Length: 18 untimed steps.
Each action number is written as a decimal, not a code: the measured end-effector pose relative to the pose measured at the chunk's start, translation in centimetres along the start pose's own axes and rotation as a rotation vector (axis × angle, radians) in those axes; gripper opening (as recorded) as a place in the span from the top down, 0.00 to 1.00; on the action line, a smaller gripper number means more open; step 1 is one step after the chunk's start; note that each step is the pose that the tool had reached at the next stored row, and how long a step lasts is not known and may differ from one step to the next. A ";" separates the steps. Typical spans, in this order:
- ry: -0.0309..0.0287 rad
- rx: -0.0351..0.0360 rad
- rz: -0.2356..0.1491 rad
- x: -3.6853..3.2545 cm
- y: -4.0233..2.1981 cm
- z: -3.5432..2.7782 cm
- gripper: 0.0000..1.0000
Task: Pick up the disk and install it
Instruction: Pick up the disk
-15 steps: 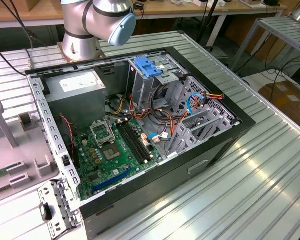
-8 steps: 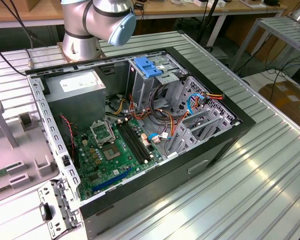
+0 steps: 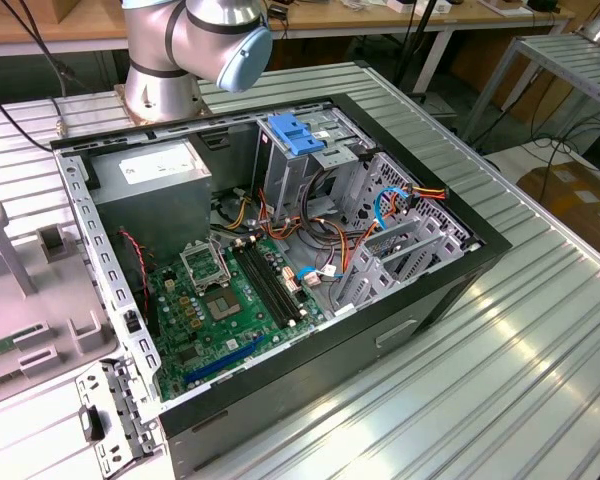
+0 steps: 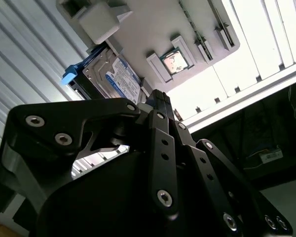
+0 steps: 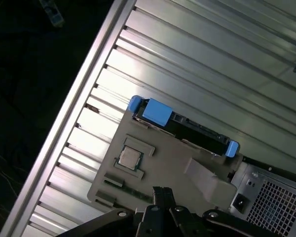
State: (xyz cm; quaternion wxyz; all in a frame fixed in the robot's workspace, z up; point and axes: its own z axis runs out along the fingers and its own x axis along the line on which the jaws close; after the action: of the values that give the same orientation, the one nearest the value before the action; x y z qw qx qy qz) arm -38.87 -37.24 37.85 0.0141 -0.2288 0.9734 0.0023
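Here the gripper (image 5: 162, 193), closed and empty, is hovering over the grey holder (image 5: 158, 165); the disk (image 5: 187, 129) is standing on edge, running lengthwise along the holder's far side, just ahead of it.

So the disk (image 5: 197, 132) is black with bright blue rails, the holder (image 5: 163, 148) is plain grey, the table (image 5: 212, 59) is ribbed shiny silver, and the motherboard (image 3: 215, 310) is green.

Disk (image 5: 197, 132) sits in tray (image 5: 170, 165), beside computer case (image 5: 274, 200).
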 end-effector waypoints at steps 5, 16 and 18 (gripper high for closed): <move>-0.0001 -0.0010 -0.034 0.00 0.00 0.00 0.89; -0.0003 -0.0036 -0.125 0.00 0.00 0.00 0.89; -0.0003 -0.0040 -0.142 0.00 0.00 0.00 0.89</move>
State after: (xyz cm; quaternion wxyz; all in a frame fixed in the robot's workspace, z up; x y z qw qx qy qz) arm -38.87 -37.25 37.85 0.0139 -0.2972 0.9547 0.0033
